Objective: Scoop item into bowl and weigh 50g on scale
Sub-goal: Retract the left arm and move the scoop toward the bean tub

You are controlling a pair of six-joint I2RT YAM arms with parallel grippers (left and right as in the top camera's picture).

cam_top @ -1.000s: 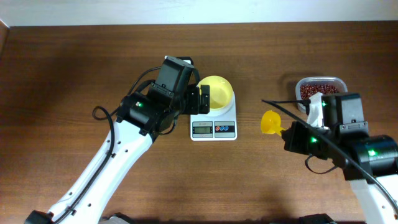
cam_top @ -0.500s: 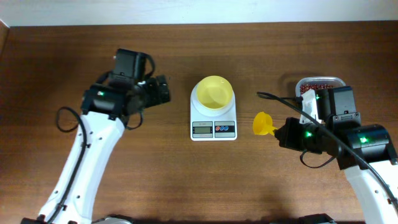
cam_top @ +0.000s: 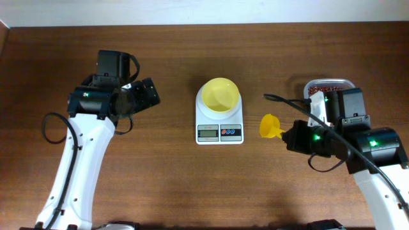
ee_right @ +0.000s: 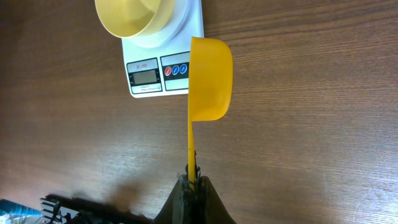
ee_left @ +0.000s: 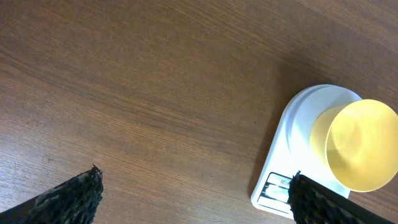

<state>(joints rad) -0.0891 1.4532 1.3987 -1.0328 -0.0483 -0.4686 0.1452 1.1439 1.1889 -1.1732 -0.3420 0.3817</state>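
We're looking down on the wooden table (cam_top: 192, 185), and the white scale (cam_top: 220, 133) sits right in the middle with its grey display and red and blue buttons facing the near edge. The pale yellow bowl (cam_top: 220, 94) stands upright on the scale's platform, and from above and from the left wrist we see only plain yellow inside it. Over on the left, the left gripper (cam_top: 148, 94) hangs above bare wood, well apart from the scale, with its jaws spread as wide as they go and nothing between them. The left wrist view shows both dark fingertips (ee_left: 81, 193) at the lower corners and open tabletop in the gap. On the right, the right gripper (ee_right: 194, 193) is clamped tight on the thin handle of the yellow scoop (ee_right: 210, 78). The scoop's cup points out toward the scale and hovers just beside its right edge, near the buttons, not touching it. From here we cannot tell whether the cup carries anything. The beans (cam_top: 331, 84) lie at the far right in the clear container (cam_top: 308, 85), a reddish-brown strip showing past the right arm, which covers most of that container. Bowl and beans are well apart, with the scoop between them.
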